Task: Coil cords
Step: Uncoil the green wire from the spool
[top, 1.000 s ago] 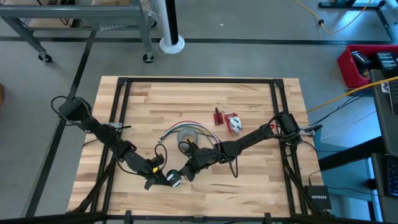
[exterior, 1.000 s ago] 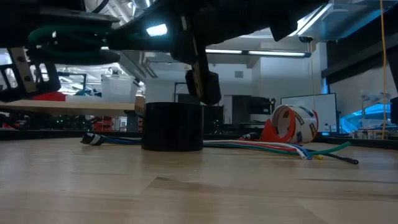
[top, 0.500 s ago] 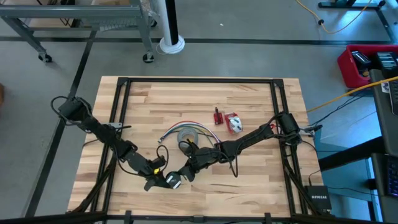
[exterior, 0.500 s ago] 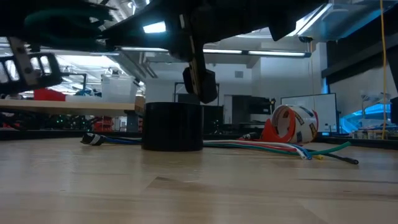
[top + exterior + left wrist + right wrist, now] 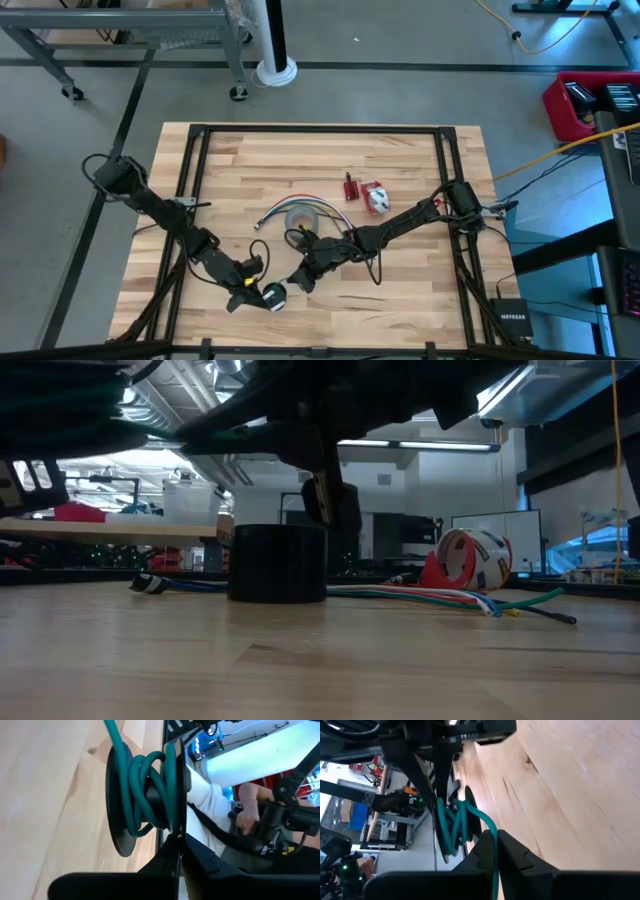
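The green cord (image 5: 141, 790) is wound in several turns on a small black spool (image 5: 273, 295), between its two flanges. My left gripper (image 5: 258, 293) is shut on the spool near the table's near edge, left of centre. My right gripper (image 5: 297, 281) stands just right of the spool and is shut on the cord's free stretch (image 5: 490, 827), which leads off the spool (image 5: 451, 827). In the low view the green turns (image 5: 60, 410) show high at the left, above the table. My left gripper pinches the rim of one spool flange (image 5: 176, 827) between its two fingers. The spool is lifted clear of the table, and the wound cord sits beyond the fingertips. My right gripper pinches the green cord (image 5: 494, 845) between its two fingers, a short way from the spool. The cord runs nearly straight from the spool to the fingers, clear of the table.
A grey tape roll (image 5: 300, 216) stands at mid table, dark in the low view (image 5: 277, 563), with a bundle of coloured wires (image 5: 325, 210) lying past it. A red clip (image 5: 350, 187) and a red-and-white tape dispenser (image 5: 377, 198) lie farther right. A person (image 5: 245, 815) shows beyond the table.
My left gripper has gone a little toward the table's left and near edges with the spool and has turned it, with a flat flange face up in the high view. My right gripper has stayed beside it, still shut on the cord.
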`<move>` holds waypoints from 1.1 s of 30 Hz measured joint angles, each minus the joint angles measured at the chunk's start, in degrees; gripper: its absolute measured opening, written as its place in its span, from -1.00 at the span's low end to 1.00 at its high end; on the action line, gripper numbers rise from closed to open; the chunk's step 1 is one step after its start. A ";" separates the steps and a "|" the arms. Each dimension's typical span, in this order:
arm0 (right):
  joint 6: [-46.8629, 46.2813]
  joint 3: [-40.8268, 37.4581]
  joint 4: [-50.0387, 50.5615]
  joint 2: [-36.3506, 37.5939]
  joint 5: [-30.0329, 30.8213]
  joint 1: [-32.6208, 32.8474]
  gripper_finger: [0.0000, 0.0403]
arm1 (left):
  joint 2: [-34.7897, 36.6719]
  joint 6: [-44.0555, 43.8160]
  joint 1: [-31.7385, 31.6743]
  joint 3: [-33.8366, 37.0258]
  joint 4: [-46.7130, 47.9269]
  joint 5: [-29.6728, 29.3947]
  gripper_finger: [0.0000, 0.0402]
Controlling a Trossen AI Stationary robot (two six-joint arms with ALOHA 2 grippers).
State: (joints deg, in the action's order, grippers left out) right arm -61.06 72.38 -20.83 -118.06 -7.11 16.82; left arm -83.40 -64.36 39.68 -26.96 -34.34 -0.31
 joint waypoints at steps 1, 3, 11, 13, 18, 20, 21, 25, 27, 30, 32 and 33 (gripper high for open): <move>0.02 0.00 -0.46 0.02 0.17 -0.08 -0.96 | 0.00 -0.01 0.00 0.00 -0.56 0.08 -1.00; 0.02 0.00 -1.81 0.00 0.17 -0.37 -0.94 | 0.00 -0.13 0.00 0.00 -1.96 0.23 -1.00; 1.83 0.00 -6.85 0.00 0.26 -1.59 -0.96 | 0.02 0.51 -0.04 0.01 -4.32 1.04 -1.00; 2.68 0.00 -6.83 -0.01 0.18 -1.86 -0.95 | 0.02 1.68 -0.11 0.02 -4.91 1.04 -1.00; 4.77 0.00 -6.98 -0.02 0.25 -2.27 -0.96 | 0.02 2.98 -1.18 0.02 -5.63 1.44 -1.00; 5.95 0.00 -7.31 -0.02 0.95 -2.36 -0.96 | 0.02 3.77 -1.71 0.02 -5.70 1.66 -1.00; 6.28 0.00 -7.88 -0.02 1.18 -2.36 -0.96 | 0.02 4.40 -1.94 0.02 -5.92 1.92 -1.00; 7.87 0.00 -8.64 -0.02 3.31 -2.39 -0.96 | 0.02 6.78 -2.99 -1.04 -5.87 2.26 -1.00; 8.92 0.00 -9.00 -0.02 3.70 -2.65 -0.97 | 0.02 8.46 -3.34 -1.93 -5.80 2.55 -1.00; 9.07 0.00 -9.30 -0.02 3.99 -2.77 -0.97 | 0.02 11.31 -4.12 -3.19 -5.80 2.64 -1.00; 9.06 0.00 -9.29 -0.02 3.77 -3.04 -0.96 | 0.02 13.04 -4.64 -3.81 -5.75 2.53 -1.00; 9.07 0.00 -9.30 -0.02 3.73 -3.08 -0.96 | 0.02 13.93 -4.92 -4.00 -5.73 2.49 -1.00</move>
State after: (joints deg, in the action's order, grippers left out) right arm -51.99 72.38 -30.13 -118.08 -3.38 13.74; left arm -83.37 -50.43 34.77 -30.96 -40.07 2.18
